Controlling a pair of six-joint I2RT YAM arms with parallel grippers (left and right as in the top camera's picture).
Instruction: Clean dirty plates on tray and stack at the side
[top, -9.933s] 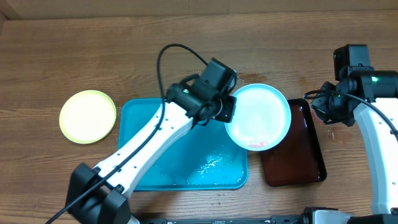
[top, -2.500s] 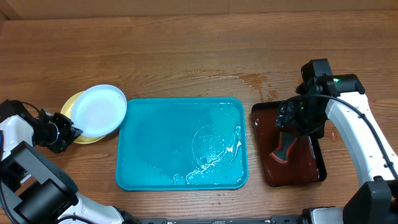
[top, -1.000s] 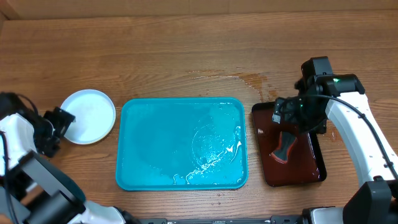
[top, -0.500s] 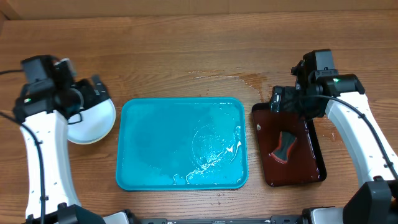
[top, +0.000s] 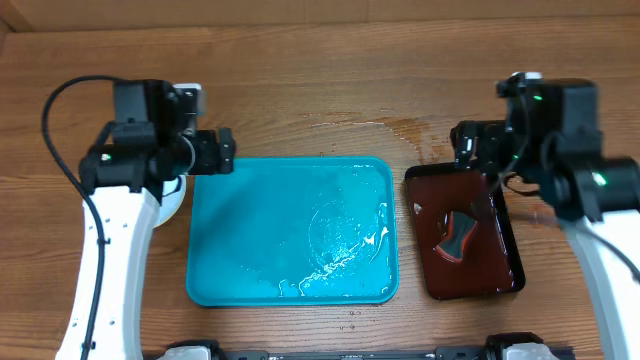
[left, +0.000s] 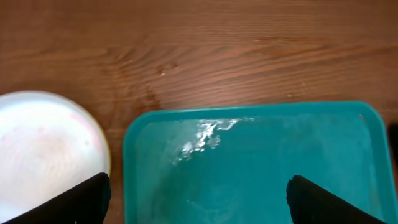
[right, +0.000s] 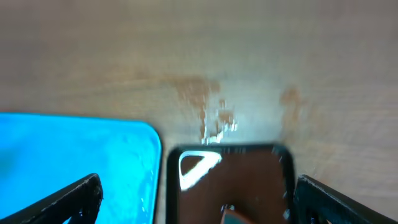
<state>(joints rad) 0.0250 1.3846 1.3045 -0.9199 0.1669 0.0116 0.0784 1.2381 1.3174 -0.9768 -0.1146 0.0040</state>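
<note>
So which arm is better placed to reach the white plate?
Left. The open left gripper hangs at the blue tray's corner, next to the white plate; the open right gripper is far across, by the dark tray.

The tray (top: 290, 235) is bright turquoise with white wet glints, on a table (top: 330, 80) of warm brown wood streaked with darker grain. The smaller tray (top: 500, 262) is dark reddish-brown with a black rim. The plate (left: 43, 155) is white with a faint pinkish tinge.
</note>
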